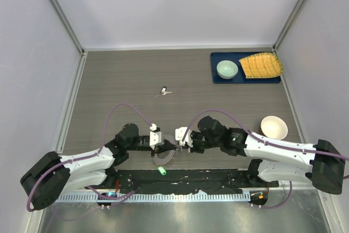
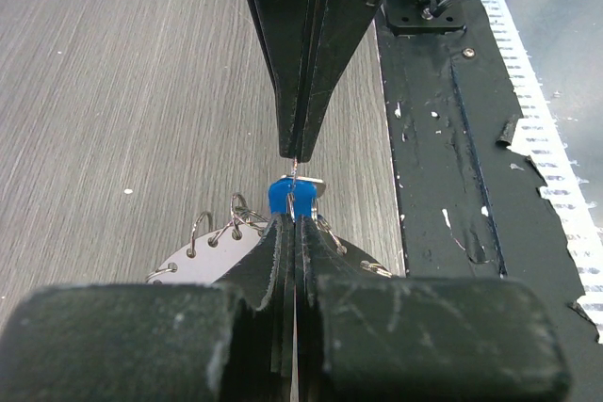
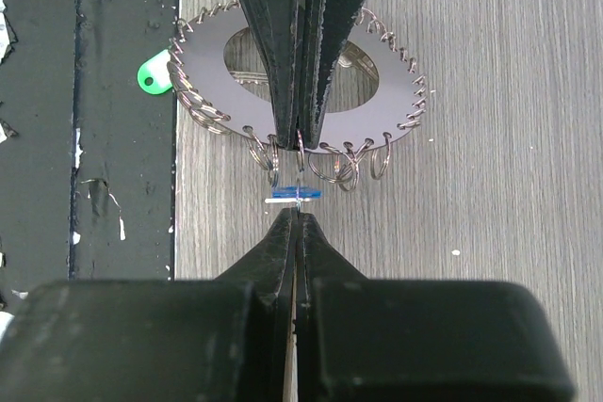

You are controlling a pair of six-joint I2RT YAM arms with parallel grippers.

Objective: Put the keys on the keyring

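Right now the step = threading the blue key point(image 2: 279, 197) onto one of the small split rings point(image 3: 332, 168) on the keyring point(image 3: 203, 54); not done yet by the look of it. States: left pincer point(image 2: 294, 223) has fingers pressed together, blue head sticks out right at its tips, but it reads as clamped on a small split ring of the keyring. The right pincer point(image 3: 298, 218) has fingers together too, tip-to-tip opposite the left one w/ the key between; a thin wire runs from its tips to the key, can't tell if it grips that wire or only touches. Keyring is held up off the table point(image 1: 120, 80), under the left pincer's fingers and just beyond the right pincer's tips. Green key point(image 3: 151, 74) lies loose beside the keyring rim on the black mat point(image 2: 443, 138), base side of both pincers. Next move, my guess: fine alignment of key hole to wire end, then slide it along w/o slipping; green key pickup after. Counts: 2 pincers, 1 keyring, split rings too crowded to count, 2 sure keys (1 blue, 1 green) + 1 small dark-and-silver item point(image 1: 165, 91) well ahead of the pincers, maybe a 3rd key; 2 bowls: green bowl point(image 1: 227, 69), white bowl point(image 1: 274, 127); 1 blue tray point(image 1: 215, 58), 1 yellow ridged thing point(image 1: 262, 65).
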